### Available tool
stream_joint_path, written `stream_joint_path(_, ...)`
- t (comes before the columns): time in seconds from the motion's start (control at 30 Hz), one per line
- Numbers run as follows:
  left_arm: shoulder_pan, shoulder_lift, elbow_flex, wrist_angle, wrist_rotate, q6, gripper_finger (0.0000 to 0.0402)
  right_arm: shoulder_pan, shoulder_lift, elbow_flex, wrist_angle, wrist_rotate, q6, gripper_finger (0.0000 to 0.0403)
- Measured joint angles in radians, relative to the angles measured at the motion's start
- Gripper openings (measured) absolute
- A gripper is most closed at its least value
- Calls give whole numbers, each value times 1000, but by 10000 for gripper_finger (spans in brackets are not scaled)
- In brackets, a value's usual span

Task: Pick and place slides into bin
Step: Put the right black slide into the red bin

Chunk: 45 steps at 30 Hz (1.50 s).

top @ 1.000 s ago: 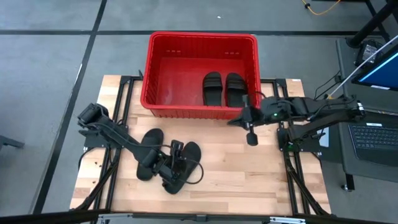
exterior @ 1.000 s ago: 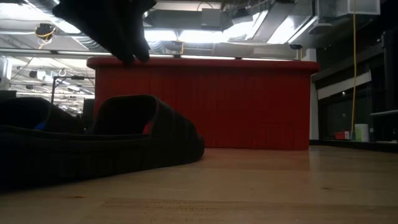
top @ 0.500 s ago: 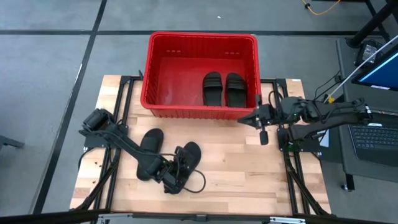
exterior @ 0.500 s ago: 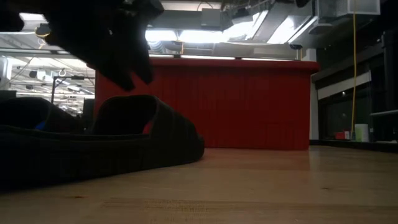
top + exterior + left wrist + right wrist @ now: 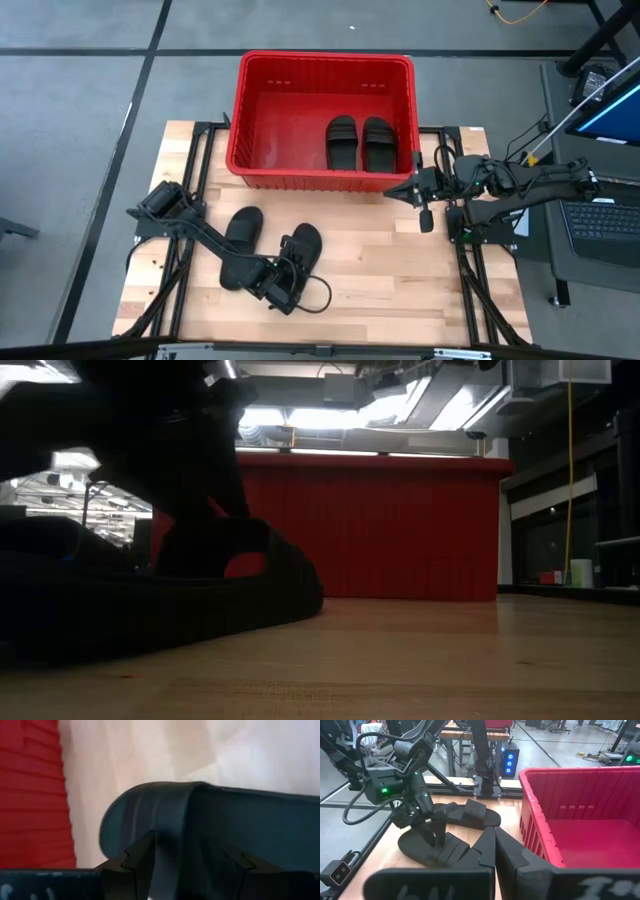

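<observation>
Slides first: we count four black ones. Two lie side by side inside the red bin (image 5: 320, 110), against its right wall, one (image 5: 341, 142) just left of the other (image 5: 377, 143), both flat on the floor of the bin with straps up.

The other two are out on the wooden table (image 5: 400, 280), in front of the bin and toward the left. One (image 5: 241, 243) lies by itself, angled, just left of the last slide (image 5: 303, 246), which is the one under the left gripper (image 5: 284, 282).

Left gripper is down at the strap, toward the bin end of that slide. From the right wrist view we see its fingers (image 5: 434, 833) spread, one to each side of the strap (touching or not, we cannot tell). Its own wrist view shows the strap (image 5: 170, 815) filling the space between the two finger tips, jaws wide, nothing clamped. The slide sits flat on the table.

Right gripper (image 5: 421, 200) hangs just in front of the bin's near right corner, above the table edge, well apart from the slides on the table. Its fingers are pressed together with nothing between them.

Low view: the near slide (image 5: 170, 600) bulks dark at left, bin wall (image 5: 400, 530) behind it.
</observation>
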Motion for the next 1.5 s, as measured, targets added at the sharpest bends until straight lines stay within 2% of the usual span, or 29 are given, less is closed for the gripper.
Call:
stream_joint_path(0.53, 13, -1, 0, -47, 15, -39, 143, 0, 1, 0, -1, 0, 25, 4)
stream_joint_path(0.83, 44, 0, 0, -46, 10, -113, 139, 0, 1, 0, -9, -1, 24, 5)
stream_joint_path(0.97, 48, 0, 0, -46, 12, -113, 115, 0, 1, 0, -12, -1, 25, 6)
stream_joint_path(1.27, 45, -2, 0, -28, 5, -113, 14, 0, 1, 0, -20, -1, 19, 6)
stream_joint_path(1.5, 44, -13, 24, -61, -8, -140, 8, 0, 1, 0, -19, -1, -3, 6)
